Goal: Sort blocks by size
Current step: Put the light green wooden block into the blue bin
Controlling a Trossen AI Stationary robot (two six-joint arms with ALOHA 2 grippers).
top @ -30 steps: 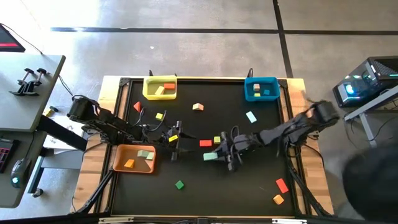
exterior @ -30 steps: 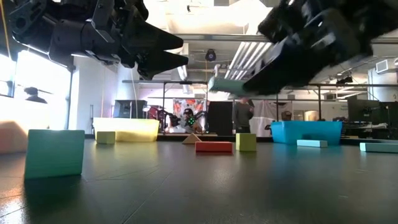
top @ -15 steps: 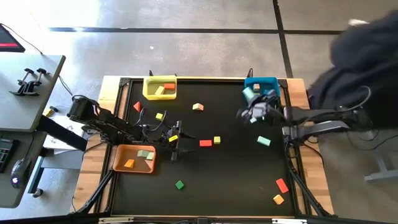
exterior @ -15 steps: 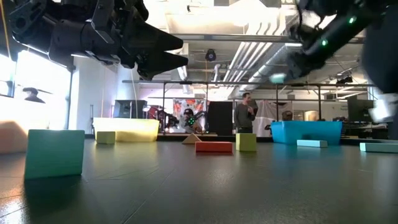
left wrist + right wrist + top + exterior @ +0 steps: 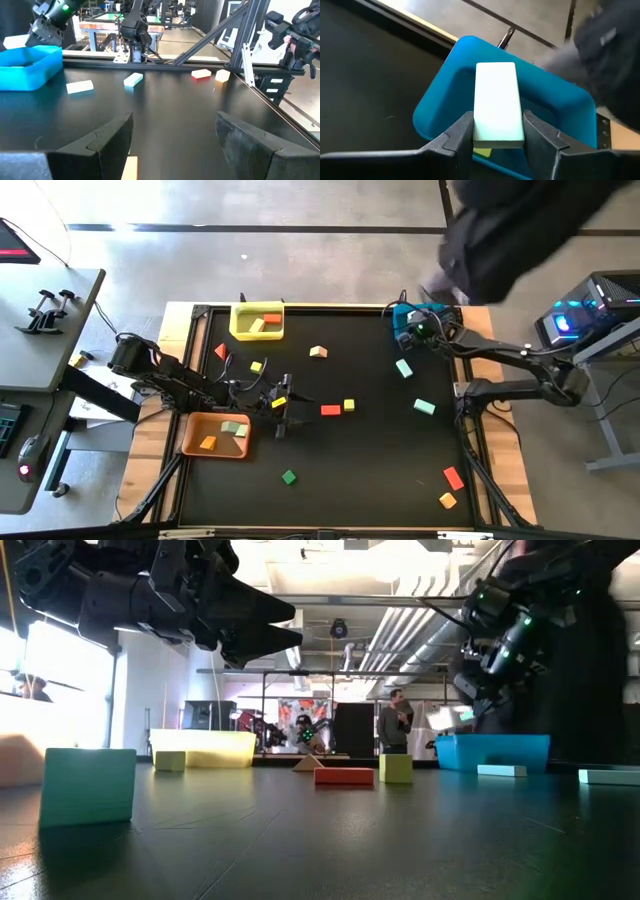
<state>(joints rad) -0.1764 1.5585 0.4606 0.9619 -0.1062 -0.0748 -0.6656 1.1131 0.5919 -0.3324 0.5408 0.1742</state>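
Note:
My right gripper (image 5: 499, 142) is shut on a long mint block (image 5: 496, 97) and hangs over the blue bin (image 5: 437, 107) at the table's far right (image 5: 437, 311). My left gripper (image 5: 172, 145) waits open at mid-left (image 5: 285, 408), beside the orange bin (image 5: 196, 432), with nothing between its fingers. Loose blocks lie flat on the black table: two mint ones (image 5: 403, 367) (image 5: 424, 407), a red bar (image 5: 330, 410), a yellow cube (image 5: 348, 406), a tan wedge (image 5: 318, 352) and a green cube (image 5: 288, 477). My right gripper pinches the mint block by its two long sides, at the end nearest the wrist (image 5: 497, 137). The fingers (image 5: 461, 136) run along the block and slant down toward the far edge. The block sticks out past the fingertips, lifted clear above the blue bin.
The yellow bin (image 5: 240, 330) at far left holds an orange and a tan block; the orange bin holds two mint blocks and an orange one. A red block (image 5: 453, 478) and an orange block (image 5: 447, 500) lie near right. A person's dark shape (image 5: 520, 230) leans over the far right corner.
My right gripper has swung from the table's middle toward the far right corner, rising, rolling and tipping to a shallower slant, carrying the mint block lifted clear to above the blue bin. The person's dark shape has shifted across the far right.

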